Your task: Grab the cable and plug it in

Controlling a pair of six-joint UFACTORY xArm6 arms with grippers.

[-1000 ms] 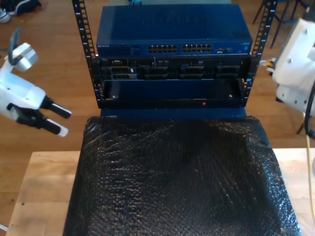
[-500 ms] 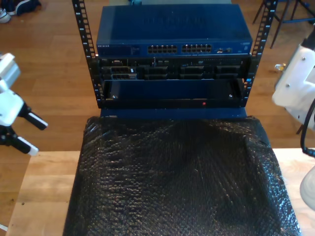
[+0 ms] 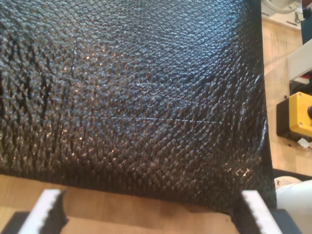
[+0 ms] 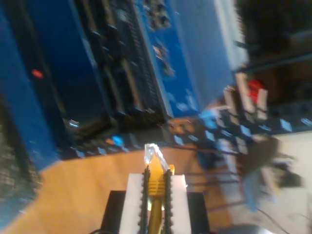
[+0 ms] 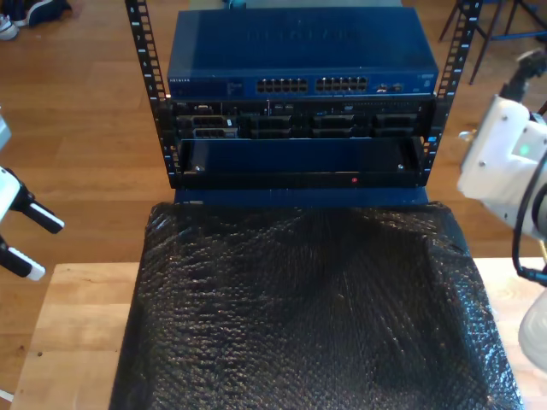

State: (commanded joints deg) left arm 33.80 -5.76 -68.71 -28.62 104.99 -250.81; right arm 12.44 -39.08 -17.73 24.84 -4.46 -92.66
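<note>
The robot's second gripper (image 4: 155,195) is clamped on the yellow cable (image 4: 156,183): its white pads (image 4: 134,200) press the cable from both sides. The clear plug (image 4: 152,152) juts beyond the fingertips toward the blue rack gear (image 4: 195,58), in the air and not touching it, with wooden floor (image 4: 87,190) below. That picture is blurred, so port detail cannot be made out.

The robot's first gripper (image 3: 151,212) stands open, jaws wide apart and holding nothing, over the near edge of the black bubble-wrap sheet (image 3: 131,87) on the wooden table (image 3: 146,214). A yellow button box (image 3: 300,114) sits beyond the sheet's edge.

In the exterior view, an open gripper (image 5: 30,243) sits at nine o'clock and a white arm (image 5: 500,166) at three o'clock. The blue network switch (image 5: 299,51) tops the rack (image 5: 295,128) at twelve o'clock, and the sheet (image 5: 308,316) lies at six o'clock.
</note>
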